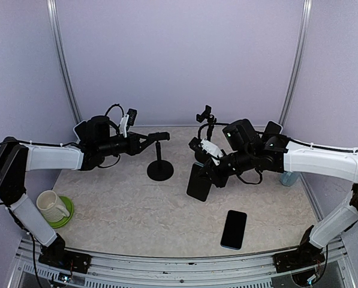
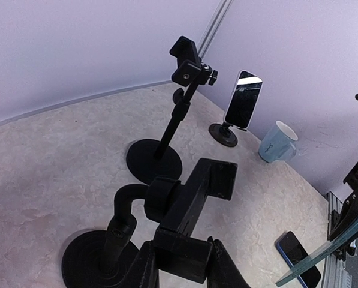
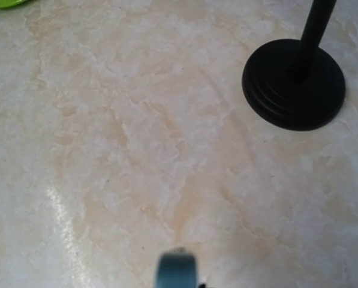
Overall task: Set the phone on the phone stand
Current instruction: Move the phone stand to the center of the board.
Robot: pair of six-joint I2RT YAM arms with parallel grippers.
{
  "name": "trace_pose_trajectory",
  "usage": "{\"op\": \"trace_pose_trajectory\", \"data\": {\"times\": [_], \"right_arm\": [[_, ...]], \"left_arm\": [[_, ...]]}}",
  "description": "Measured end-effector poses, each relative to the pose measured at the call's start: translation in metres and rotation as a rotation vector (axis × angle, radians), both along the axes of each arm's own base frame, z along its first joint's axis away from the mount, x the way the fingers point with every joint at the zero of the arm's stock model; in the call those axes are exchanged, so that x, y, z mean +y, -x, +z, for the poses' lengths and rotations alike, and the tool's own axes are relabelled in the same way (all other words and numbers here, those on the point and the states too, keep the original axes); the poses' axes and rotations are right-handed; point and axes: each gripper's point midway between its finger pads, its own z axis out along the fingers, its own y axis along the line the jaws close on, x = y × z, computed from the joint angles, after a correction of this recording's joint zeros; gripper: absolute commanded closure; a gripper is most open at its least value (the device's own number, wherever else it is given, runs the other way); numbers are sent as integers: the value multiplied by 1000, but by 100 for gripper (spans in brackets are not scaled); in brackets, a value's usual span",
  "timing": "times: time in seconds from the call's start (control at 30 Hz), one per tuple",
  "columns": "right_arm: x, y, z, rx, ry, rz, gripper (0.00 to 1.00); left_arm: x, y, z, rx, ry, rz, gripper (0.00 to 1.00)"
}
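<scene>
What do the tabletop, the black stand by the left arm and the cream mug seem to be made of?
Tabletop: beige stone or a marble-print laminate; veined, softly glossy.
Black stand: likely metal or plastic, matte; only dull highlights on its round base.
Cream mug: probably glazed ceramic; thick wall, slight shine.

Right claw (image 1: 204, 174) tight; left claw (image 1: 158, 137) narrow

The left arm (image 1: 53, 157) and right arm (image 1: 319, 161) are clad in white shells; joints and looped cables (image 1: 114, 109) are black.
</scene>
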Motion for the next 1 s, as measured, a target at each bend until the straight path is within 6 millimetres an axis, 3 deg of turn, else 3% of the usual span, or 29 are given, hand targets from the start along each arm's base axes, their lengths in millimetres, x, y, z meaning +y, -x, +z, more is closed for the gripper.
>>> {"op": "trace_pose_trajectory", "data": {"times": [0.33,0.67,1.0], "right_arm": [[3,21,13,14,-40,115,100],[12,37,55,-10,-118,234,100],[15,51,75,-4,-156,314,100]], "left_arm": [[-13,25,-2,-6,34,-87,84],[-48,100,-1,-22,64,-275,83],[-72,151,7,-17,86,-390,78]]}}
